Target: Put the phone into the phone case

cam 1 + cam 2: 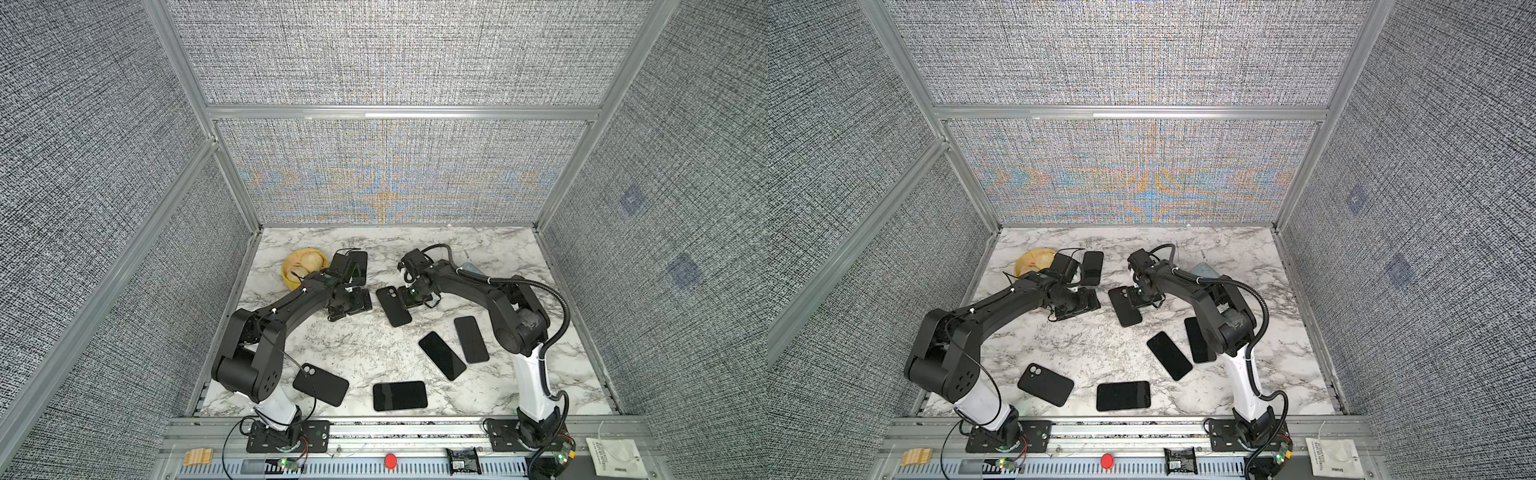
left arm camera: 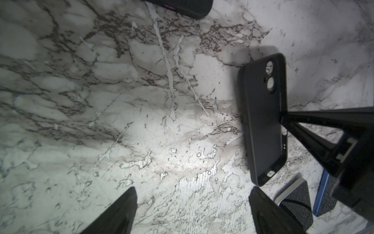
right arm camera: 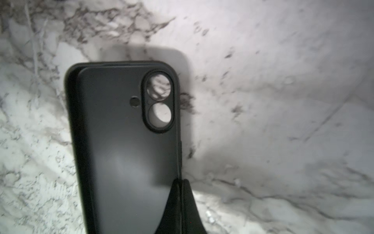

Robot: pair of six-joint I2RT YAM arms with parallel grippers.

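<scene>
Phone case [image 3: 121,141] lies near the middle of the worktop [image 1: 353,345], a bit toward the back edge, with its open side up. The marble shows through its two round camera holes. The right gripper [image 3: 180,194] is pressed together on one long side of the case, pinching the thin rim. That side looks tipped up a little, but it is hard to be sure. The left gripper [image 2: 192,191] is spread wide over bare marble just beside the case and holds nothing.

Three phones [image 1: 441,355] lie flat with dark screens up. One is by the front edge and two are between the middle and the right edge. A second case [image 1: 321,384] lies near the front left corner.

The phone case looks light, soft and bendy, so it will likely flop or twist when held by one rim only. It needs no turning over, since its open side already faces up. A phone is likely stiff, heavier and smooth, so it can slip. Its two long sides seem the best place to hold it. Then it can be pushed into the case one corner at a time.
</scene>
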